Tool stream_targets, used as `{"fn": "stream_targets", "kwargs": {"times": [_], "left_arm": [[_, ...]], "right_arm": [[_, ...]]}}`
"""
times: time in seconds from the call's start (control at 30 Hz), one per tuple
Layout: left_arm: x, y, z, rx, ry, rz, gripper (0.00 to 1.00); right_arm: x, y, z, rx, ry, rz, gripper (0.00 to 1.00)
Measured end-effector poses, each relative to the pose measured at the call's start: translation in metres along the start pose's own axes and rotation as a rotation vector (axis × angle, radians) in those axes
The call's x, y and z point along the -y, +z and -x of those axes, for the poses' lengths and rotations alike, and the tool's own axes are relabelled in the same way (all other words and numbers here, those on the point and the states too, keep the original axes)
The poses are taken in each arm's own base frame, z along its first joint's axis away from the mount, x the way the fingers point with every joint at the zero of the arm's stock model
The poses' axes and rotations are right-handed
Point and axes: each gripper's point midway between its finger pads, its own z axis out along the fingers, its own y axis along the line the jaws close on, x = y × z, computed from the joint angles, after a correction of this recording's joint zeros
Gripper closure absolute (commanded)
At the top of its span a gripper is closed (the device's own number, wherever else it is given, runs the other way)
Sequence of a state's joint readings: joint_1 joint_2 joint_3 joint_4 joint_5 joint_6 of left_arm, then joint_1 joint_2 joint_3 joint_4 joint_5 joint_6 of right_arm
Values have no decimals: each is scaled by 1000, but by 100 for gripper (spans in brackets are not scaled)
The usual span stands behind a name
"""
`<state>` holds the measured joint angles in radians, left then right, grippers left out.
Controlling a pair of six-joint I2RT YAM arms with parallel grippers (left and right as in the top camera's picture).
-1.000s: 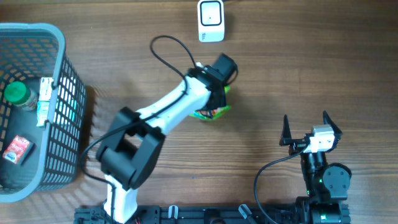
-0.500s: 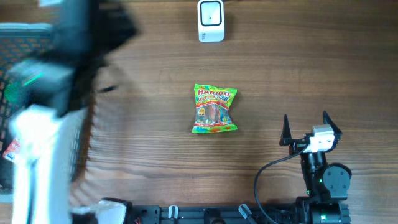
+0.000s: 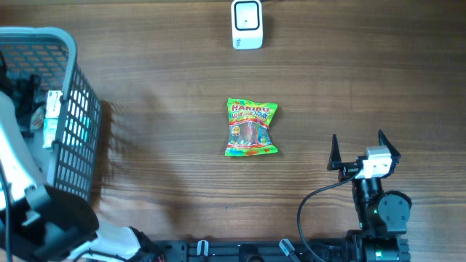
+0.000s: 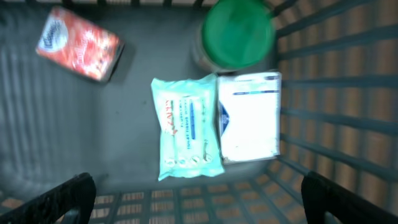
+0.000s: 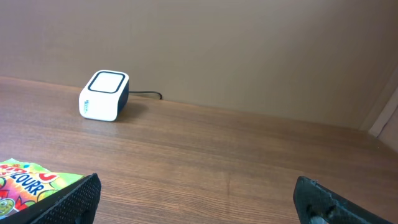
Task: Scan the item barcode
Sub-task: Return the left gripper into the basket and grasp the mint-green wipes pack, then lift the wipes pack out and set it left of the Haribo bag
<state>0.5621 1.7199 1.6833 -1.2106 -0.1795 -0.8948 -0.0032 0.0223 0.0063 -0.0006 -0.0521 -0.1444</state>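
1. The green crinkly Haribo sweet bag (image 3: 251,129) lay flat on the wooden desk (image 3: 160,87), middle of the overhead frame, nothing touching it.
2. The white boxy scanner (image 3: 247,24) sat at top centre, well apart from the bag.
3. Left gripper (image 4: 199,196) hung wide open and empty over the grey plastic basket (image 3: 73,109) at the left edge.
4. Right gripper (image 3: 358,145) sat lower right, wide open too, holding nothing.

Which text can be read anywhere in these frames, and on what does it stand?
"HARIBO": top of the candy bag, overhead view.
"ZOURR": same bag, right wrist view.
Print on the red packet, wipes pack and white box in the basket: blurred, unreadable.
Mark on the scanner: too small to read.
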Motion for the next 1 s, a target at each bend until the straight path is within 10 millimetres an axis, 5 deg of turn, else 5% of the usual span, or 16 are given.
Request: {"fn": "stream_targets", "kwargs": {"times": [0.13, 0.23, 0.4, 0.47, 0.57, 0.67, 0.9, 1.0], "left_arm": [[0, 83, -28, -119, -50, 103, 0], [-6, 118, -41, -168, -52, 171, 0], [-11, 142, -50, -199, -46, 220, 0], [-9, 147, -50, -192, -49, 204, 6], [-7, 151, -52, -176, -62, 173, 44], [-8, 151, -53, -174, -50, 167, 59], [-27, 135, -62, -205, 4, 214, 57], [-21, 96, -49, -159, -3, 137, 53]], "right_arm": [[0, 0, 0, 0, 0, 0, 0], [0, 0, 0, 0, 0, 0, 0], [0, 0, 0, 0, 0, 0, 0], [0, 0, 0, 0, 0, 0, 0], [0, 0, 0, 0, 0, 0, 0], [0, 0, 0, 0, 0, 0, 0], [0, 0, 0, 0, 0, 0, 0], [0, 0, 0, 0, 0, 0, 0]]}}
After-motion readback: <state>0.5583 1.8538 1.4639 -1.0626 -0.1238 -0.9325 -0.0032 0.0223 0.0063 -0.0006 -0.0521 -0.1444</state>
